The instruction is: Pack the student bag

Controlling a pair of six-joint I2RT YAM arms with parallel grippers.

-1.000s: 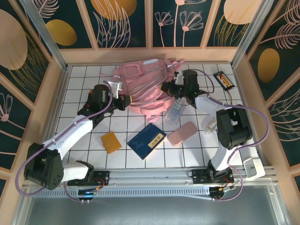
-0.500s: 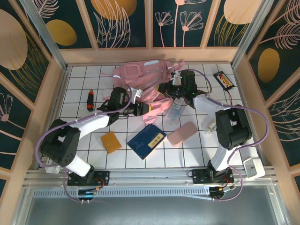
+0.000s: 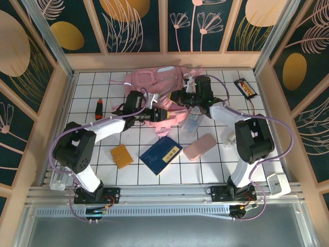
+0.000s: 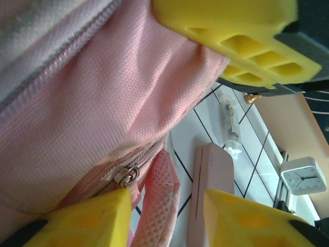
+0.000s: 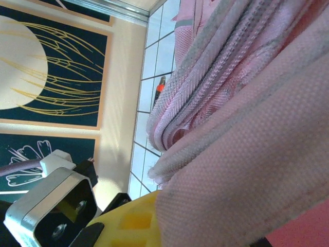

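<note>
Right gripper (image 3: 188,95) clamping student bag (image 3: 151,81) edge; left gripper (image 3: 157,114) gaping around fabric. Risk: thin cloth slipping free, bag mouth sagging shut.

Pink folds of the student bag (image 3: 154,82) swallow the fingertips of the right gripper (image 3: 182,96). Beside the bag, a flat pink case (image 4: 208,200) runs off the lower edge — and the small object (image 3: 245,87) right of the bag is too tiny to identify.

1. Bag (image 3: 149,82): 12 o'clock end of table (image 3: 92,85), by back wall.
2. Bottle (image 3: 190,124): just beside bag, at its 5 o'clock.
3. Notebook (image 3: 161,154): 6 o'clock of bag, apart from it.
4. Case (image 3: 199,146): near notebook, at its 3 o'clock. Pad (image 3: 122,156): at its 9.
5. Clock (image 3: 276,183): table's 4 o'clock corner.
</note>
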